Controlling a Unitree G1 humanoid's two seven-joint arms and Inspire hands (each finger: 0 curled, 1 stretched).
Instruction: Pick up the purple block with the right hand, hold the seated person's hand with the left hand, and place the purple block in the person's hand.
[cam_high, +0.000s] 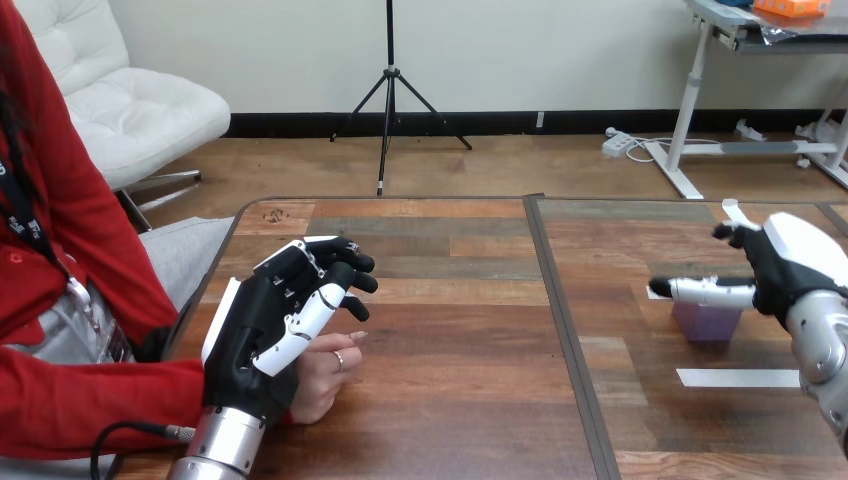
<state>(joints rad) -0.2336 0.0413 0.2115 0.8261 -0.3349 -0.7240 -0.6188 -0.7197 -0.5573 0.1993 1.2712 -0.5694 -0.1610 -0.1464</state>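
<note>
Left hand (262, 330) is being held still on its side above the table, by the person's hand (325, 372); whether it is gripping that hand cannot be told. Right hand (775, 265) is being held open, one straight finger stretched just over the purple block (706, 324), which is sitting beneath it, its long axis impossible to tell.

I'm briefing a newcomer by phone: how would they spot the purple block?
Look at the wooden table, on the half right of its dark seam. The purple block sits there just under the right robot hand, beyond a white tape strip; it is the only purple, solid thing there.
</note>
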